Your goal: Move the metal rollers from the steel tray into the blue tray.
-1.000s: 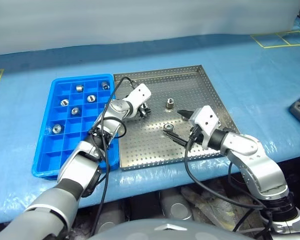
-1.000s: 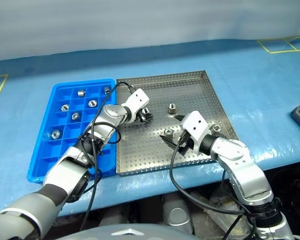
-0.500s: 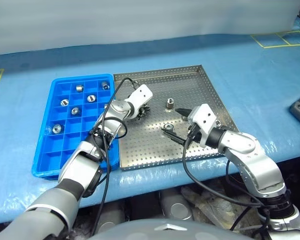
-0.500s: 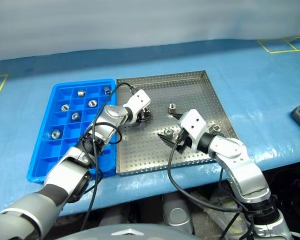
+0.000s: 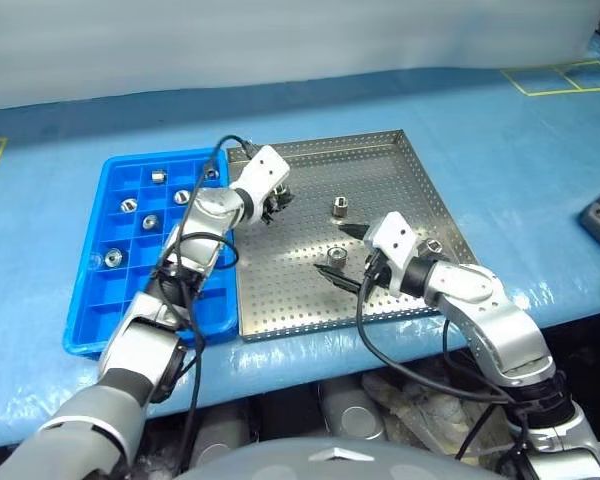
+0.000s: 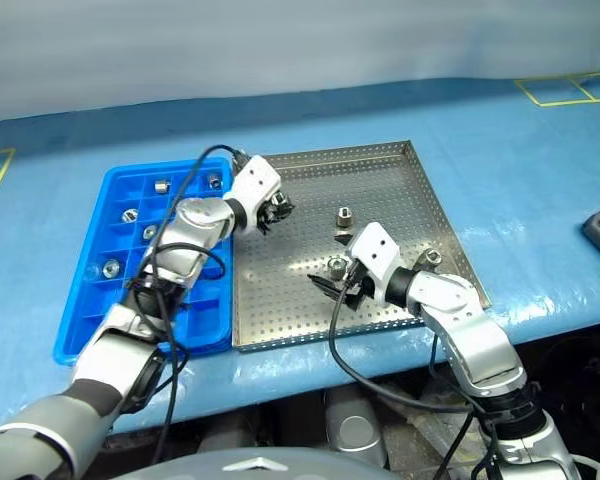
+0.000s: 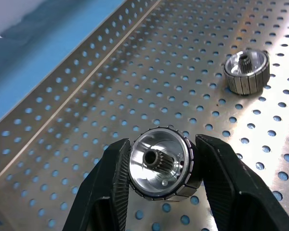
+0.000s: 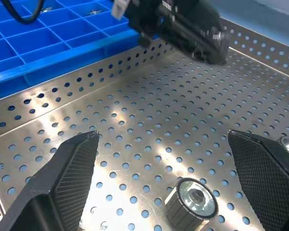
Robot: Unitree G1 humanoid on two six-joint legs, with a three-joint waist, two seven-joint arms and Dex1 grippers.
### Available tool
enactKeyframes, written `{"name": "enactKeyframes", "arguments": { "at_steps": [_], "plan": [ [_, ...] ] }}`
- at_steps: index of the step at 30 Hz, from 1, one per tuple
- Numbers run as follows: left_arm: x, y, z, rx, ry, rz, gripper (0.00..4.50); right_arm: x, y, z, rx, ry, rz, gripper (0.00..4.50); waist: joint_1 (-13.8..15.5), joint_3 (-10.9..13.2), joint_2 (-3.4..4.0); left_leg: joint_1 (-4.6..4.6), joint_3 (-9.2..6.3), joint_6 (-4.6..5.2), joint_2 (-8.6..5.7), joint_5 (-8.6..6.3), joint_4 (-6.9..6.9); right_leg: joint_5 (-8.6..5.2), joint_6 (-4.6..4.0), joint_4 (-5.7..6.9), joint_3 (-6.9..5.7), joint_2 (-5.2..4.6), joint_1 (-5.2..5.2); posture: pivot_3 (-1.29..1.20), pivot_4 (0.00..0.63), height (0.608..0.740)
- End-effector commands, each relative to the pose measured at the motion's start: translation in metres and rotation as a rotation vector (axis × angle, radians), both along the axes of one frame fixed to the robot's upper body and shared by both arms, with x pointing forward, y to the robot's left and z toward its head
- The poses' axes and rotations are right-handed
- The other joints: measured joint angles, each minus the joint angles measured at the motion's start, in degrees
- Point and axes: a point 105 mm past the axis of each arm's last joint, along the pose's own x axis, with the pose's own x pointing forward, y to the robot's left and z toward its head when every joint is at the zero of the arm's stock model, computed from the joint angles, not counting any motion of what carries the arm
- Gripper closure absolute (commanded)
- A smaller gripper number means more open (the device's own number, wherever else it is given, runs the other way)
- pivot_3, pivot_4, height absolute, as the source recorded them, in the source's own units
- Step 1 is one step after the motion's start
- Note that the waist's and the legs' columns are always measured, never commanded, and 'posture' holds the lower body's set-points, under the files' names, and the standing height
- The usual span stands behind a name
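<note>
My left gripper (image 7: 161,192) clamps one roller (image 7: 161,171), right gripper (image 8: 164,185) wide open and empty; six sit in the blue tray (image 5: 100,320), three left on the steel tray (image 5: 300,310).

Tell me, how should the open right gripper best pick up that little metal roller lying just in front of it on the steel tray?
Probably by its ribbed round sides. The roller stands on end on the steel tray, so the open right gripper should come down over it, one finger on each side.
</note>
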Motion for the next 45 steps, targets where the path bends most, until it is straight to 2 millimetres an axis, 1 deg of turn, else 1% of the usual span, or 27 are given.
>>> {"name": "enactKeyframes", "arguments": {
  "at_steps": [1, 4, 5, 7, 9, 12, 14, 17, 20, 22, 26, 33, 37, 39, 40, 42, 44, 45],
  "plan": [
    [-0.023, 0.02, 0.033, -0.025, -0.053, 0.016, 2.64, 0.003, 0.006, 0.008, 0.018, -0.033, 0.037, 0.0, 0.2, 0.0, 0.0, 0.01, 0.0, 0.0, 0.0, 0.0, 0.0, 0.0, 0.0, 0.0, 0.0, 0.0, 0.0, -0.18, 0.15, 0.74],
    [-0.048, 0.046, 0.044, -0.002, -0.057, 0.075, 2.64, 0.003, 0.01, 0.007, 0.019, -0.019, 0.073, 0.0, 0.9, 0.0, 0.0, 0.0, -0.04, -0.01, -0.01, 0.0, 0.0, 0.0, 0.0, 0.01, -0.03, -0.02, -0.01, -0.13, 0.15, 0.74],
    [-0.054, 0.051, 0.045, 0.003, -0.057, 0.089, 2.64, 0.002, 0.01, 0.006, 0.018, -0.016, 0.082, 0.0, 1.4, 0.0, 0.0, 0.0, -0.06, -0.01, 0.0, 0.0, -0.02, 0.0, -0.01, 0.0, -0.04, -0.02, -0.01, -0.13, 0.15, 0.74],
    [-0.067, 0.069, 0.048, 0.008, -0.056, 0.155, 2.64, 0.003, 0.012, 0.004, 0.006, -0.011, 0.102, 0.0, 2.6, 0.0, 0.0, 0.0, -0.12, -0.04, 0.0, 0.01, -0.03, 0.0, -0.01, 0.0, -0.11, -0.02, -0.01, -0.1, 0.15, 0.74],
    [-0.086, 0.09, 0.047, 0.017, -0.052, 0.245, 2.64, 0.004, 0.014, 0.003, -0.002, -0.007, 0.125, 0.0, 3.7, 0.0, 0.0, 0.01, -0.15, -0.06, 0.0, 0.02, -0.03, 0.0, -0.02, 0.0, -0.14, -0.02, 0.0, -0.06, 0.15, 0.74],
    [-0.111, 0.112, 0.039, 0.059, -0.034, 0.354, 2.64, 0.007, 0.019, 0.004, -0.004, -0.007, 0.154, 0.0, 5.7, 0.0, -0.03, 0.02, -0.19, -0.1, 0.0, 0.04, -0.06, -0.01, -0.03, -0.02, -0.18, -0.02, 0.01, -0.02, 0.15, 0.74],
    [-0.123, 0.12, 0.033, 0.072, -0.021, 0.406, 2.64, 0.009, 0.022, 0.004, -0.004, -0.006, 0.171, 0.0, 7.3, 0.0, -0.03, 0.02, -0.22, -0.12, -0.01, 0.05, -0.06, -0.02, -0.05, -0.02, -0.22, -0.02, 0.02, 0.02, 0.15, 0.74],
    [-0.137, 0.127, 0.021, 0.064, 0.021, 0.467, 2.64, 0.009, 0.028, 0.006, -0.003, -0.007, 0.201, 0.0, 9.8, 0.0, -0.08, 0.04, -0.34, -0.2, -0.02, 0.1, -0.05, -0.03, -0.09, -0.04, -0.35, -0.04, 0.1, 0.03, 0.15, 0.74],
    [-0.15, 0.131, 0.011, 0.06, 0.056, 0.505, 2.64, 0.009, 0.03, 0.007, -0.003, -0.011, 0.216, 0.0, 11.5, 0.0, -0.13, 0.05, -0.43, -0.24, -0.02, 0.13, -0.05, -0.08, -0.17, -0.04, -0.44, -0.04, 0.15, 0.04, 0.15, 0.74],
    [-0.158, 0.135, 0.003, 0.071, 0.088, 0.527, 2.64, 0.009, 0.03, 0.009, -0.003, -0.013, 0.218, 0.0, 12.2, 0.0, -0.16, 0.03, -0.51, -0.29, -0.03, 0.15, -0.05, -0.13, -0.26, -0.03, -0.54, -0.06, 0.16, 0.04, 0.15, 0.74],
    [-0.167, 0.143, -0.013, 0.103, 0.144, 0.566, 2.64, 0.008, 0.029, 0.009, -0.006, -0.015, 0.219, 0.0, 12.4, 0.0, -0.17, 0.04, -0.54, -0.4, -0.03, 0.21, -0.09, -0.2, -0.38, -0.02, -0.58, -0.07, 0.16, 0.05, 0.15, 0.74],
    [-0.165, 0.156, -0.025, 0.127, 0.17, 0.636, 2.64, 0.008, 0.029, 0.009, -0.005, -0.014, 0.213, 0.0, 12.5, 0.0, -0.17, 0.1, -0.71, -0.5, 0.02, 0.28, -0.09, -0.26, -0.48, 0.02, -0.8, 0.0, 0.28, 0.04, 0.15, 0.74],
    [-0.163, 0.157, -0.028, 0.134, 0.172, 0.637, 2.64, 0.007, 0.028, 0.009, -0.003, -0.016, 0.207, 0.0, 12.4, 0.0, -0.18, 0.1, -0.72, -0.51, 0.07, 0.29, -0.11, -0.28, -0.54, 0.03, -0.83, 0.05, 0.27, 0.03, 0.15, 0.74],
    [-0.159, 0.159, -0.029, 0.138, 0.17, 0.643, 1.89, 0.007, 0.027, 0.009, -0.001, -0.018, 0.201, 0.0, 12.4, 0.0, -0.18, 0.09, -0.72, -0.52, 0.08, 0.29, -0.14, -0.29, -0.56, 0.02, -0.84, 0.05, 0.26, 0.02, 0.15, 0.74],
    [-0.158, 0.16, -0.03, 0.14, 0.169, 0.646, 1.69, 0.007, 0.027, 0.009, 0.0, -0.019, 0.2, 0.0, 12.4, 0.0, -0.18, 0.09, -0.73, -0.52, 0.08, 0.29, -0.15, -0.29, -0.56, 0.02, -0.85, 0.05, 0.26, 0.02, 0.15, 0.74],
    [-0.155, 0.158, -0.029, 0.129, 0.165, 0.641, 0.99, 0.007, 0.027, 0.01, 0.0, -0.021, 0.198, 0.0, 12.4, 0.0, -0.18, 0.09, -0.74, -0.53, 0.08, 0.29, -0.16, -0.3, -0.58, 0.02, -0.86, 0.04, 0.26, 0.02, 0.15, 0.74],
    [-0.149, 0.151, -0.023, 0.082, 0.129, 0.62, 0.35, 0.007, 0.027, 0.01, 0.002, -0.024, 0.193, 0.0, 12.4, 0.0, -0.18, 0.09, -0.74, -0.52, 0.08, 0.29, -0.16, -0.3, -0.58, 0.01, -0.87, 0.04, 0.27, 0.02, 0.15, 0.74],
    [-0.144, 0.143, -0.018, 0.039, 0.095, 0.579, 0.35, 0.006, 0.026, 0.011, 0.002, -0.026, 0.188, 0.0, 12.4, 0.0, -0.18, 0.09, -0.74, -0.52, 0.08, 0.29, -0.16, -0.3, -0.58, 0.0, -0.87, 0.03, 0.27, 0.0, 0.15, 0.74]
  ]
}}
